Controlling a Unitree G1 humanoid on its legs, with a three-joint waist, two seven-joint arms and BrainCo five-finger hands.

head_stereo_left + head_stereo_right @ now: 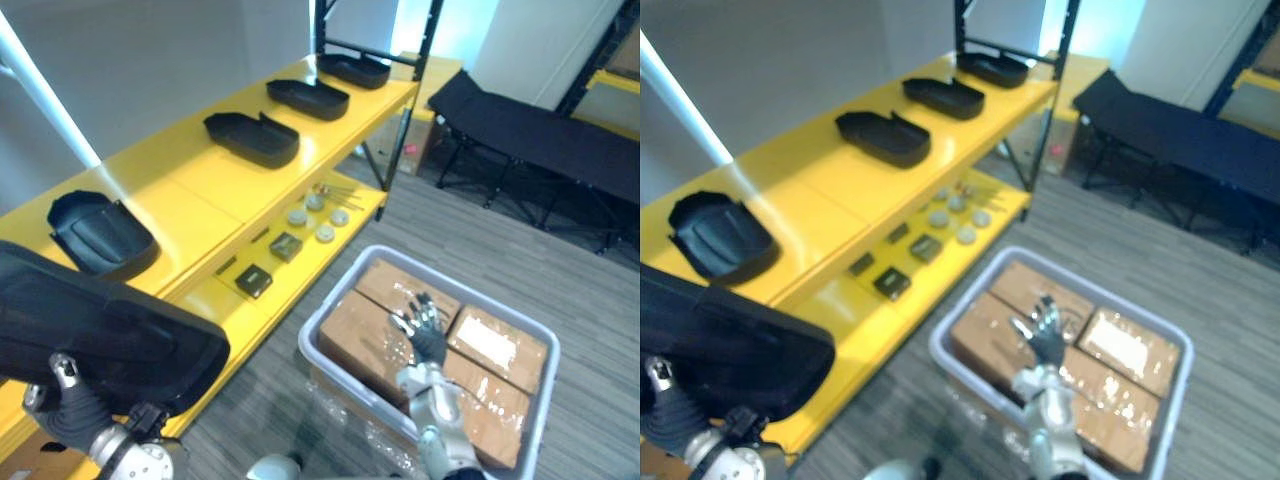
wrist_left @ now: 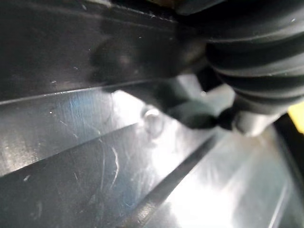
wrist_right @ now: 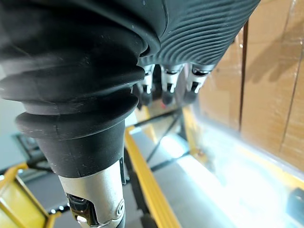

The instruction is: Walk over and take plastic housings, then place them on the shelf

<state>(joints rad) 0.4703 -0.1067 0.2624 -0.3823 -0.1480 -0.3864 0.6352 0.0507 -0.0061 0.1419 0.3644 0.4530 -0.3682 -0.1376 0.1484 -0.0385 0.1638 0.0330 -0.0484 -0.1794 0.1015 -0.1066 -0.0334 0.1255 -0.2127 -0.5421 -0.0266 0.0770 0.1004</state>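
Housings (image 1: 252, 138) on shelf (image 1: 190, 190) — bin (image 1: 336, 296) of boxes (image 1: 490, 345) right.

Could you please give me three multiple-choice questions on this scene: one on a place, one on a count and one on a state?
1. Where do the small parts lie?
A. lower shelf
B. floor
C. cot

2. How many housings lie on the top shelf?
A. two
B. four
C. six

3. How is the right hand?
A. shut on a box
B. shut on a housing
C. open, empty

Answers:
1 A: the small parts sit on the yellow lower shelf.
2 B: four black housings lie in a row along the top shelf.
3 C: the right hand hangs over the bin with its fingers spread.
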